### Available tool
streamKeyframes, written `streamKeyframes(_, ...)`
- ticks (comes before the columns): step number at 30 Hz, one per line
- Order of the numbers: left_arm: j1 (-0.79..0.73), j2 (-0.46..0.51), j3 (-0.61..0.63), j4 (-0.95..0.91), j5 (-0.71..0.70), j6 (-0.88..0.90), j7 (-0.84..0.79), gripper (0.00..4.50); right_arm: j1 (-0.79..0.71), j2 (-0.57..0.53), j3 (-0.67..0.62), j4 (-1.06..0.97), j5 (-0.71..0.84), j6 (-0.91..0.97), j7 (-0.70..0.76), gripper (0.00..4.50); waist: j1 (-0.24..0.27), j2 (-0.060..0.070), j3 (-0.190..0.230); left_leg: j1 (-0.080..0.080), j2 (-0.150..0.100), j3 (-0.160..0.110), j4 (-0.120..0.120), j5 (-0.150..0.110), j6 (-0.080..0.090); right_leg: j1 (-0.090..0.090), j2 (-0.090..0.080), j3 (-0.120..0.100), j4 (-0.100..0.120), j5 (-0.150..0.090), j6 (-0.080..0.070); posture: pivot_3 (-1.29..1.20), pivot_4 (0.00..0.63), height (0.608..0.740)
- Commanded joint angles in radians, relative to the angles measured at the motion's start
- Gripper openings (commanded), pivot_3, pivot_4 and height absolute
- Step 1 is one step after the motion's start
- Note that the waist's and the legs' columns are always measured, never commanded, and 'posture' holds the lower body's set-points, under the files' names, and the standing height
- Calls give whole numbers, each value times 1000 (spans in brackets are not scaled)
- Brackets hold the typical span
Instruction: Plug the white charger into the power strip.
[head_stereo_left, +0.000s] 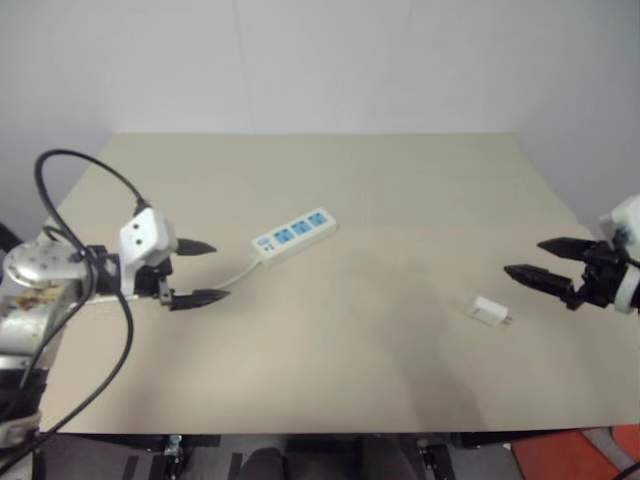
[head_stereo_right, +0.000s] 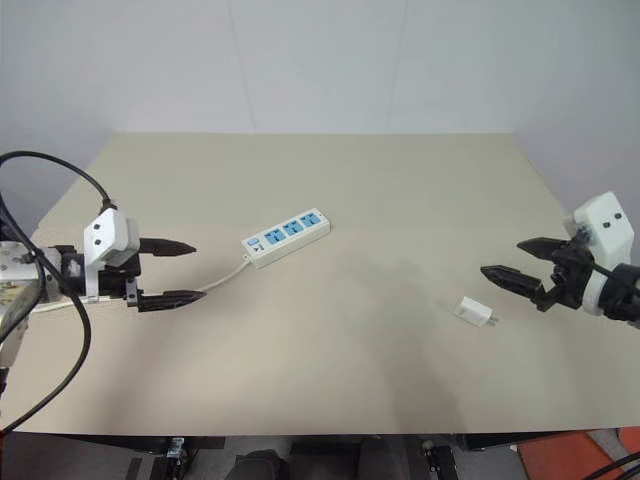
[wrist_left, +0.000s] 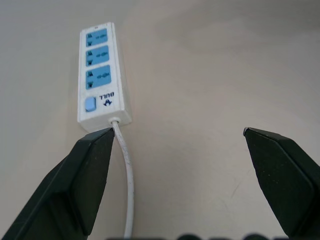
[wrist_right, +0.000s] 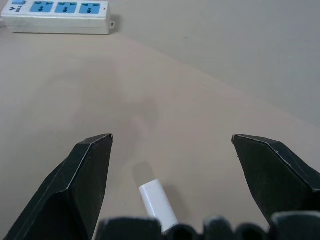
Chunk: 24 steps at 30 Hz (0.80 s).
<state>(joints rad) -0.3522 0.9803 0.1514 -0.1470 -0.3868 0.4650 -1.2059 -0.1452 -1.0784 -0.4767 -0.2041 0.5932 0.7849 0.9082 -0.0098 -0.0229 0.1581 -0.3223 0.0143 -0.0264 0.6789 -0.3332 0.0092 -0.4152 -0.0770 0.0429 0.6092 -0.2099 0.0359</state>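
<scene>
White charger (head_stereo_right: 475, 311) near right: likely light, rigid, slick; pinch its flat sides. Left gripper (head_stereo_right: 165, 271) and right gripper (head_stereo_right: 512, 262) both spread, empty.

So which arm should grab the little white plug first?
The right. Its open tool hangs just beside the white charger, while the left tool sits far across the table, by the power strip.

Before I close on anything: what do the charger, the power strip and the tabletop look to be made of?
White charger: likely smooth hard plastic, with small metal-looking prongs at one end. Power strip: white moulded plastic, probably glossy, with blue outlet faces and a thin rubbery-looking white cord. Table: matte beige, flat and even, possibly laminate; hard to tell.
</scene>
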Motion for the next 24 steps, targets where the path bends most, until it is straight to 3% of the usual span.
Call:
streamKeyframes(1,-42,7,-1,5,28,4,58,4500,-39,-36,-17,-13,11,24,-1,4477,-2,0,0,0,0,0,0,0,0,0,0,0,0,0,0,0,150,740)
streamKeyframes(12,-170,-27,-94,128,115,-5,126,4500,-214,-37,96,-24,44,57,10,4477,-5,0,1,-1,0,1,0,0,0,-4,1,1,1,1,-1,0,150,740)
streamKeyframes(18,-333,-152,-246,299,240,58,224,4500,-345,-43,200,21,15,40,42,4477,0,0,1,-2,-1,1,2,1,-1,-3,0,1,1,2,0,0,150,740)
streamKeyframes(24,-452,-269,-349,491,337,99,282,4500,-409,-50,226,38,8,50,54,4477,-2,1,1,-11,-1,-1,3,1,-2,-9,0,-1,2,3,1,0,150,740)
